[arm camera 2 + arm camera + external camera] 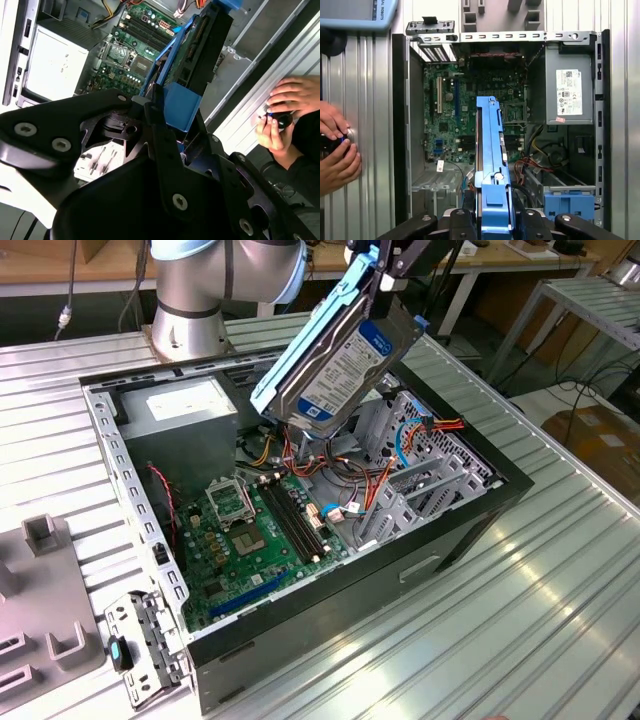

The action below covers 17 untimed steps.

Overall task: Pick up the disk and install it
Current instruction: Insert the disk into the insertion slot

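Observation:
The disk (335,365), a silver-grey drive with a pale label and bright blue rails, hangs tilted above the open computer case (350,625). Its lower end is over the cables and the drive cage (420,480). My gripper (392,262) holds its upper end at the exterior view's top and is shut on it. In the first wrist view the disk (491,150) is edge-on, running out from my gripper (493,217) over the motherboard (445,120). In the second wrist view the disk (200,47) juts out past the black fingers (156,107).
Inside the case lie the motherboard (250,530), the grey power-supply box (568,95), loose cables and a light-blue latch plate (568,204). A person's hands (335,150) rest on the ribbed table beside the case. Grey fixtures (45,590) stand at the exterior view's left.

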Each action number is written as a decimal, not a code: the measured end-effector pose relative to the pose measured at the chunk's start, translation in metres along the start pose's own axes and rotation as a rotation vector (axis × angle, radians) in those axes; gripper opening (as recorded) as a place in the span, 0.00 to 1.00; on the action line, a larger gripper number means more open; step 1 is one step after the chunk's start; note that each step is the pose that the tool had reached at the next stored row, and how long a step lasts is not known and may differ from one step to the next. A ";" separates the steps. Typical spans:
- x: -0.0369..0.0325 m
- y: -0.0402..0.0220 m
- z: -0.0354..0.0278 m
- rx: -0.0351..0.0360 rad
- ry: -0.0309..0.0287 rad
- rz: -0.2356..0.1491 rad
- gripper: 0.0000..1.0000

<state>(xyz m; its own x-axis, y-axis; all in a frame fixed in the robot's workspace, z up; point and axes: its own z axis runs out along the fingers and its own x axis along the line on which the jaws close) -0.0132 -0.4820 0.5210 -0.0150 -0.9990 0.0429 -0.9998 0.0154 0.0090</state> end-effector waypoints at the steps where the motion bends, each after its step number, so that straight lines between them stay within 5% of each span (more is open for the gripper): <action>1: 0.0011 -0.0026 0.0003 0.0001 0.0017 0.000 0.37; 3: 0.0020 -0.0036 0.0007 0.0021 0.0037 0.000 0.37; 5: 0.0029 -0.0036 0.0014 0.0155 0.0063 0.001 0.37; 15: 0.0117 -0.0024 0.0043 0.1028 0.0091 0.005 0.37; 17: 0.0194 -0.0016 0.0061 0.1173 0.0075 0.006 0.37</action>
<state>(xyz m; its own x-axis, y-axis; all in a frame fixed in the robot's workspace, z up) -0.0120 -0.5017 0.5157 -0.0209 -0.9985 0.0501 -0.9940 0.0154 -0.1082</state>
